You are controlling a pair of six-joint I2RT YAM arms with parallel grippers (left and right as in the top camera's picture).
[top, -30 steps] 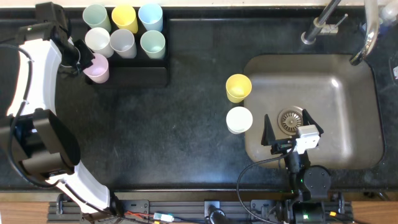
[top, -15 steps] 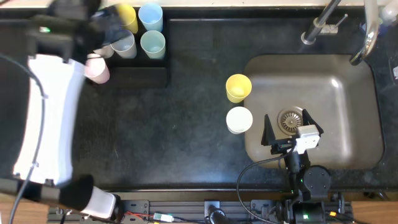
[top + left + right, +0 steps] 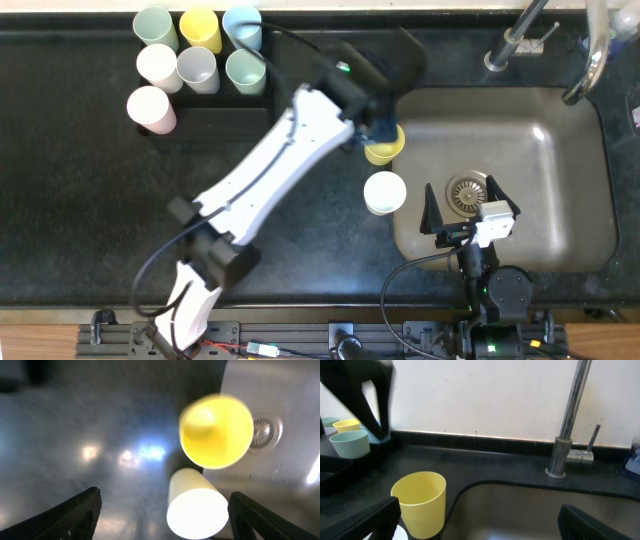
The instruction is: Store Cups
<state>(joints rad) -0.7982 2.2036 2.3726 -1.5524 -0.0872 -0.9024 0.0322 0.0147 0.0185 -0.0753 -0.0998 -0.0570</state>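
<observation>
Against a second ago: left gripper point(image 3: 164, 496) no longer at the rack point(image 3: 230, 122) far off to the sink's point(image 3: 560, 150) left. Swung right across the dark worktop point(image 3: 300, 220) to the sink's left rim. Now above the yellow cup point(image 3: 380, 153) and the white cup point(image 3: 385, 192), with fingers spread wide and nothing between them. Let go and left standing at the rack end farthest from the sink: the pink cup point(image 3: 151, 108). No shift in the yellow and white cups, both side by side on the worktop just off the sink's left rim, the white one nearer the sink's front. No change either at the right gripper point(image 3: 463, 200): high over the sink's drain point(image 3: 466, 190), fingers wide apart, holding nothing.

Cups: smooth, matte, round-mouthed tumblers tapering toward the base, plastic by the look; the yellow one upright, mouth up. Six more of the same shape in the rack, in mint, yellow, blue, white and grey. Rack: black, low and rectangular. Sink: brushed steel with rounded corners and a round perforated drain. Faucet point(image 3: 570, 420) behind the sink: a slim polished metal tube on a round base, with a thin lever at its side. Worktop: dark, finely speckled, stone-like, glossy enough for light patches.
</observation>
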